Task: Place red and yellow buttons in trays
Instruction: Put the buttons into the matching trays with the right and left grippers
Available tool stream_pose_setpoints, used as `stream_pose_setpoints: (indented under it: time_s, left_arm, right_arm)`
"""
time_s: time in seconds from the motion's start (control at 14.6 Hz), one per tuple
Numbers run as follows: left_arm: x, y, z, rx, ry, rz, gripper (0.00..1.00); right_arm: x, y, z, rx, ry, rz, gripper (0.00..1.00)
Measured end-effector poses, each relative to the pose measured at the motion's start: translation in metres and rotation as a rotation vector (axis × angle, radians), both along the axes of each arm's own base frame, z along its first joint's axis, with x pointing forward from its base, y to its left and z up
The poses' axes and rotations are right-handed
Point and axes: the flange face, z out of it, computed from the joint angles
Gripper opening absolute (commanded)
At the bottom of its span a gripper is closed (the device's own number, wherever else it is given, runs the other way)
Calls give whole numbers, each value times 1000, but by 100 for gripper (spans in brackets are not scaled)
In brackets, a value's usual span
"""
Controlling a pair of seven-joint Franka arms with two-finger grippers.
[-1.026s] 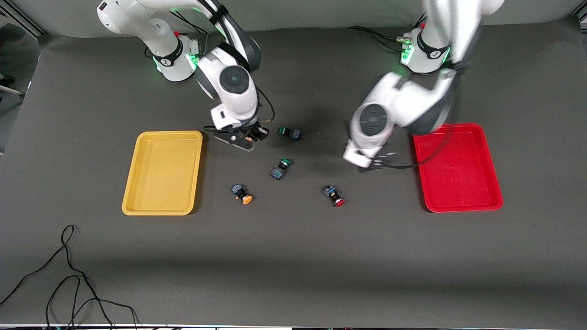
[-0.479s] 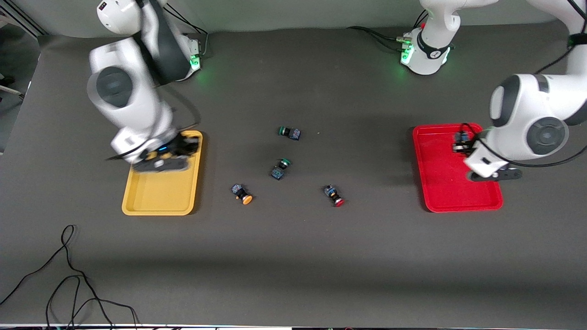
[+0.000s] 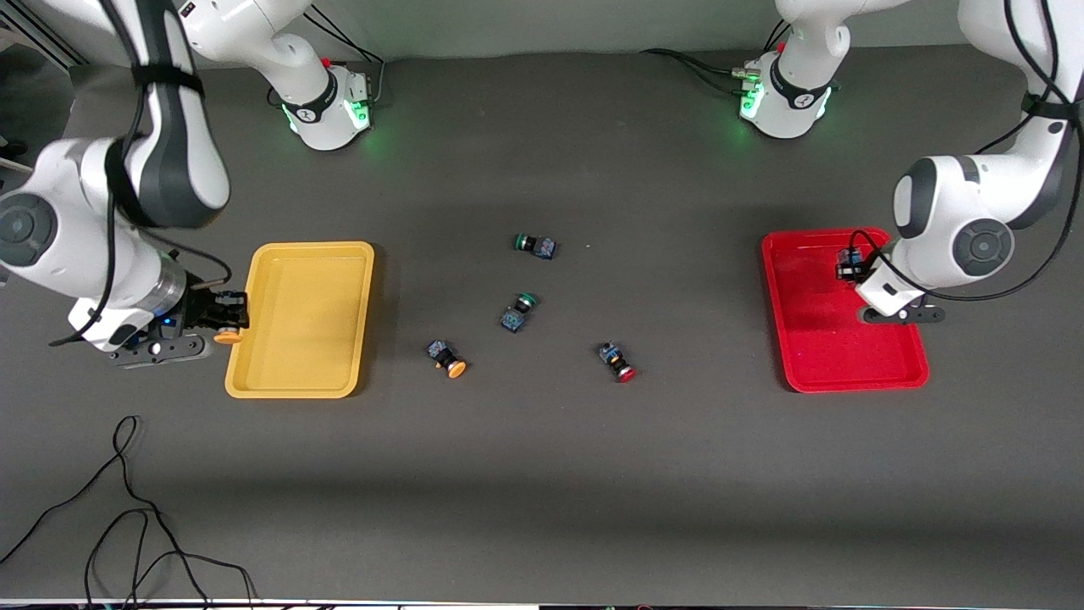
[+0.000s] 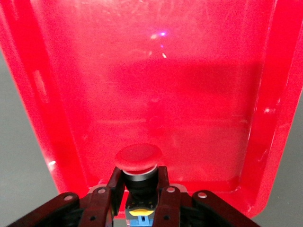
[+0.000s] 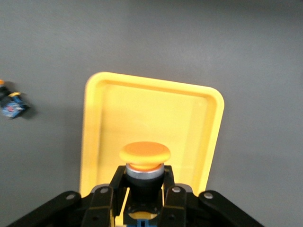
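Fingers (image 4: 163, 201) grip red button (image 4: 138, 158) over red tray (image 4: 265, 142); right fingers (image 5: 173, 201) grip yellow button (image 5: 144, 153).

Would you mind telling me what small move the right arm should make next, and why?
Probably a short shift inward over the yellow tray before releasing. The right gripper is shut on an orange-capped button and sits at the tray's rim toward the right arm's end, so dropping now risks missing. The left gripper, shut on a red-capped button, is over the red tray.
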Motion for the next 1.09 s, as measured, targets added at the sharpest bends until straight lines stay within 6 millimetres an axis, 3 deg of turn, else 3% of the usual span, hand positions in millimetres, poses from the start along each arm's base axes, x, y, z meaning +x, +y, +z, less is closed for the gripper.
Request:
stream_pose_setpoints:
  time_s: [0.07,0.14,0.21,0.41,0.55,0.62,0.68,0.75,0.89,1.03,1.09]
  left_arm:
    - [-3,-1,-4,-2,-5,-3,22]
    - [-6,-2,-7,-4,-4,-4,82]
    - [-8,-2,-10,-4,-2,-5,99]
    - [-5,-1,0,1,17,0,100]
    - [12,-6,35,15,62,-3,100]
    - [26,-15,61,19,72,-7,100]
    - [39,-30,89,22,70,-2,100]
    - [51,-53,115,27,66,8,100]
    - [65,-121,154,43,59,38,100]
    - [77,-208,168,40,38,124,100]
    - [84,-248,163,48,28,172,100]
  right_arm:
    - [-5,-18,-27,8,-2,4,9]
    - [-11,-32,-55,4,-5,5,9]
    - [-19,-41,-84,-8,-10,6,9]
    - [-38,-46,-148,-33,-7,14,9]
    - [-41,-45,-174,5,-2,18,13]
    - [-43,-45,-183,25,-3,23,42]
    - [-43,-45,-190,36,-4,29,85]
    - [-41,-45,-194,39,-6,29,100]
    - [-34,-42,-189,39,-21,34,100]
    - [-23,-37,-180,52,-30,44,100]
    - [-18,-34,-174,65,-26,49,100]
